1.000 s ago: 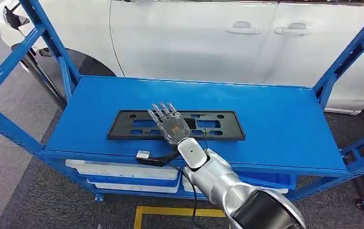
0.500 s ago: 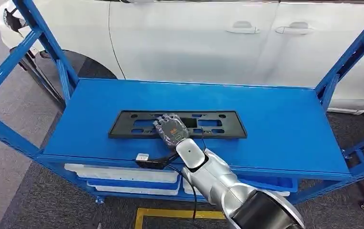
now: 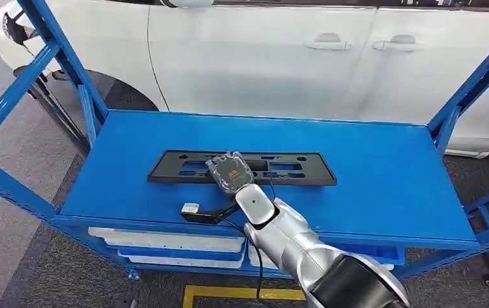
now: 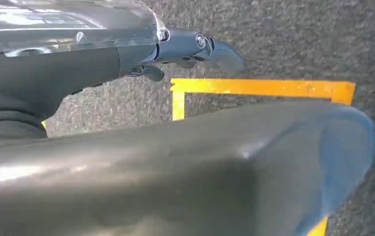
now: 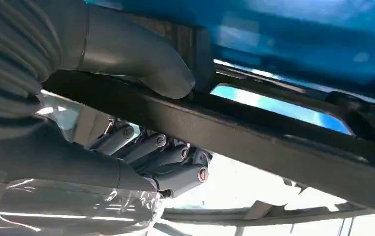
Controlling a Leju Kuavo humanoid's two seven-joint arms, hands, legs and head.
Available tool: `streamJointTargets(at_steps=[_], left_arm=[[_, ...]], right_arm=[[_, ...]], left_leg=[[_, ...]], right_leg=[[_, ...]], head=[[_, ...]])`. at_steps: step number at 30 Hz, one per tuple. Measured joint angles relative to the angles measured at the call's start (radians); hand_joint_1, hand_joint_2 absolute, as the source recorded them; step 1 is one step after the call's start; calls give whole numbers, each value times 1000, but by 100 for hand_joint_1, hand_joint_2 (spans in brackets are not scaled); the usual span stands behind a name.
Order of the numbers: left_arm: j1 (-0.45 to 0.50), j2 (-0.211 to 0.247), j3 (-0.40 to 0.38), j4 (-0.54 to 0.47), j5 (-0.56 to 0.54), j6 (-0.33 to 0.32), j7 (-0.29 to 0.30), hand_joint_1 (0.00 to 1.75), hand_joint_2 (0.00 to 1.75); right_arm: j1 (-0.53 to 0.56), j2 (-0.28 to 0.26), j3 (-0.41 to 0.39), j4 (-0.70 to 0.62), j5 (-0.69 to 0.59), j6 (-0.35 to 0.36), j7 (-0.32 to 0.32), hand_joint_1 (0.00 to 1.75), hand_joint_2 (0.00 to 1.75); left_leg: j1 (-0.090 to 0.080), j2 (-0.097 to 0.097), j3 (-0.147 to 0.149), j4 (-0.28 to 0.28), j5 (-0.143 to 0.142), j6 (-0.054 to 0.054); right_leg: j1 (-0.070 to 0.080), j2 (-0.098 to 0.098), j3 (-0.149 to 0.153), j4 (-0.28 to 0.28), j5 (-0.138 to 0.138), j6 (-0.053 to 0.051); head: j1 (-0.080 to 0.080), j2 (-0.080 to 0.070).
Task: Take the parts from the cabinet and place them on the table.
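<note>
Blue shelf (image 3: 383,173), flat black slotted frame (image 3: 287,168)

white car (image 3: 280,58) behind rack | yellow floor tape (image 3: 242,293) | grey carpet (image 3: 11,160)

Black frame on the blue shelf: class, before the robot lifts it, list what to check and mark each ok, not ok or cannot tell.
1. Right hand closed around the black frame, thumb on one side, fingers on the other: ok.
2. Grip near the frame's middle: ok, slightly off centre.
3. Grip firm enough to lift: cannot tell.
4. Nothing lying on the frame: ok.
5. Shelf around the frame bare: ok.
6. Left hand away from the shelf, hanging over the floor: ok.
</note>
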Motion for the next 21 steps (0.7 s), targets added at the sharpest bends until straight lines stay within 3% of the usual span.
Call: streamJointTargets(at_steps=[1,2,4,5,6,7,9,10,11,14,16,17,19,20,21], left_arm=[[-1,-1,0,0,-1,-5,-9,0,0],[-3,0,0,0,-2,-8,-17,0,0],[-1,0,0,0,-12,-11,-47,0,0],[0,0,0,0,-14,-13,-60,0,0],[0,0,0,0,-15,-16,-71,0,0],[1,0,0,0,-14,-13,-79,0,0],[0,0,1,0,-6,3,-92,0,0],[0,-2,3,0,0,8,-92,0,0],[0,-1,4,0,1,11,-92,0,0],[2,0,11,0,0,25,-89,0,0],[1,1,15,0,0,25,-88,0,0],[1,0,17,0,0,24,-90,0,0],[1,0,18,0,-1,22,-101,0,0],[2,1,18,0,-2,22,-108,0,0],[3,1,18,0,-6,23,-112,0,0]], right_arm=[[-1,-1,0,0,-1,0,0,155,175],[-2,-2,0,0,-3,0,1,155,175],[3,-5,0,0,-6,-1,1,150,175],[6,-8,0,0,-7,-3,1,150,175],[7,-10,0,0,-9,-6,1,150,175],[7,-11,0,0,-10,-9,1,150,175],[5,-12,0,0,-10,-14,4,150,175],[3,-13,0,0,-10,-15,5,150,175],[2,-13,0,0,-10,-15,5,150,175],[1,-14,0,0,-10,-15,6,150,175],[-1,-14,0,-3,-11,-17,6,150,175],[-3,-14,0,-3,-15,-18,6,150,175],[-3,-14,0,-3,-26,-25,1,150,175],[-3,-14,0,-3,-32,-33,-3,150,175],[-3,-14,0,-3,-43,-42,-8,150,175]], left_leg=[[1,0,2,-2,1,4],[0,1,2,-3,0,12],[-2,2,1,-2,-2,15],[-3,2,1,-2,-3,16],[-3,1,2,-2,-3,16],[-4,-1,4,-2,-4,16],[-4,-3,11,-2,-7,12],[-5,-4,13,-2,-9,9],[-13,-5,11,4,-13,3],[-7,-5,11,-1,-12,-15],[-5,-2,9,10,-23,-26],[-6,-1,-11,58,-58,-31],[-2,-1,-85,214,-133,-39],[-2,-1,-124,292,-160,-42],[-2,-1,-146,330,-163,-43]], right_leg=[[-4,-1,-6,22,-16,4],[-4,-3,-38,86,-54,6],[-5,-3,-126,259,-128,10],[-5,-3,-161,323,-142,10],[-5,-4,-174,334,-129,9],[-5,-4,-161,297,-96,6],[-4,-4,-79,119,0,-4],[-2,-4,-38,32,34,-13],[4,-4,-28,5,23,-14],[8,-3,-33,8,25,-24],[-2,-5,-25,-5,32,-36],[-3,-6,-23,-6,32,-40],[-1,-7,-24,-5,30,-43],[0,-7,-25,-4,29,-44],[1,-7,-25,-2,28,-46]], head=[[0,0],[0,0],[0,0],[0,0],[0,0],[0,0],[0,0],[0,0],[0,0],[0,0],[0,0],[0,0],[0,0],[0,0],[0,0]])
